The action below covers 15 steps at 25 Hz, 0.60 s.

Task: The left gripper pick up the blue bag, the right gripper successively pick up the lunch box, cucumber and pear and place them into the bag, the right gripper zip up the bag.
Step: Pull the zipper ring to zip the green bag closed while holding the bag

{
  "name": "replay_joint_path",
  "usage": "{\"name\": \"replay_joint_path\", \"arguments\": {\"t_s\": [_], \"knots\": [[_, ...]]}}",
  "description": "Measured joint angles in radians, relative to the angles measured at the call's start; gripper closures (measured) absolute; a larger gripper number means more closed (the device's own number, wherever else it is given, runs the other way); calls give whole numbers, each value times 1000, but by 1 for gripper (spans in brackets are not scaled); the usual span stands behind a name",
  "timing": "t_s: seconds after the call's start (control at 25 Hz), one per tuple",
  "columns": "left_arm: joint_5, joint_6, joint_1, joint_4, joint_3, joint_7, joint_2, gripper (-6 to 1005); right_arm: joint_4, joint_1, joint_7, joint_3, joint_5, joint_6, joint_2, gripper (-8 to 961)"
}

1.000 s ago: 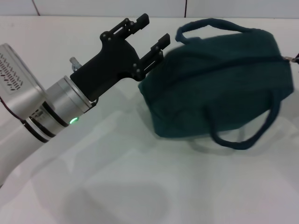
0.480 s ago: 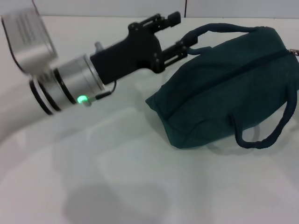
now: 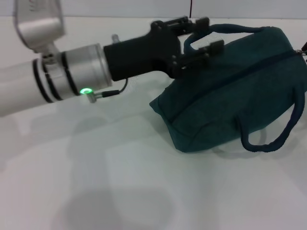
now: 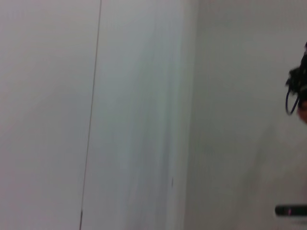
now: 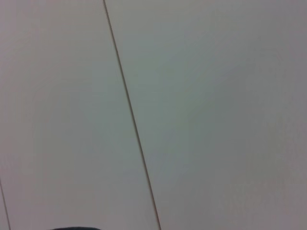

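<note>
1. Where the head view's upper centre shows it, the left gripper [image 3: 204,32] reaches in from the left, its fingers apart around the far handle [image 3: 225,29] of the blue bag [image 3: 230,91], not visibly clamped.
2. The bag lies on the white table [image 3: 120,182], filling the right of the frame.
3. Its near handle [image 3: 276,136] droops at lower right.
4. Both wrist views show mostly pale surfaces.

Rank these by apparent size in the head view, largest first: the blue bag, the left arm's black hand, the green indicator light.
1. blue bag
2. left hand, though it sits nearer the camera, so real size is unsure
3. green light
</note>
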Motion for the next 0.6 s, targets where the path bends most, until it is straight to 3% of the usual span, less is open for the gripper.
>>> {"name": "replay_joint_path", "arguments": {"t_s": [0.12,0.24,0.6], "knots": [[144,-64,22,59,-83,-51,-54,451,1,2,0,0,0,0,0,395],[293,-104,38,134,-137,-111,-84,464,2,3,0,-3,0,0,0,395],[409,-117,21,173,-134,-193,-82,502,4,4,0,-11,0,1,1,396]]}}
